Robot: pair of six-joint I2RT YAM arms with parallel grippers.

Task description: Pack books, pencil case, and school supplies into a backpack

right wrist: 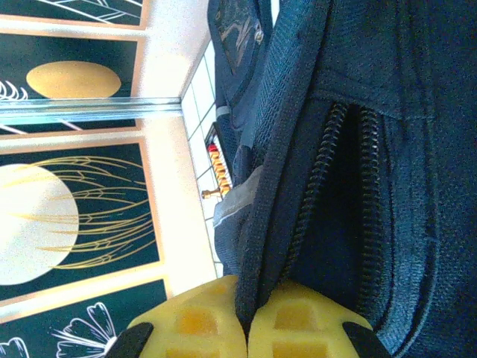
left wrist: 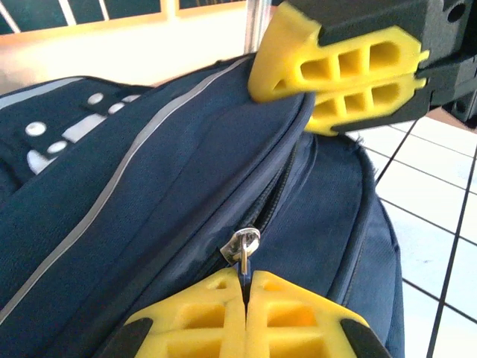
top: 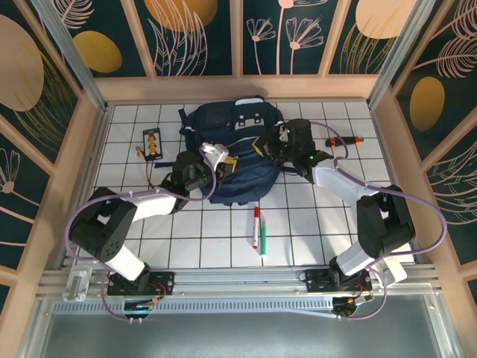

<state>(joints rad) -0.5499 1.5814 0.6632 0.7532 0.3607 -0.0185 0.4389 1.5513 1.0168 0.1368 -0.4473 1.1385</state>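
The dark navy backpack point(top: 237, 130) lies at the back middle of the table. My left gripper point(left wrist: 246, 287) is shut on the blue pull tab of the backpack's zip, just below the silver slider point(left wrist: 244, 245). It comes in at the pack's near left side point(top: 226, 164). My right gripper point(right wrist: 247, 317) is shut on the fabric edge of the backpack beside the parted zip teeth point(right wrist: 328, 186), at the pack's right side point(top: 272, 153). Two marker pens point(top: 257, 230), one red and one green, lie on the tiles in front of the pack. The books and the pencil case are out of view.
A small black card with orange pieces point(top: 151, 143) lies left of the backpack. A red-and-black handled tool point(top: 344, 141) lies to its right. Wooden walls close in the table on three sides. The arm bases stand at the near edge.
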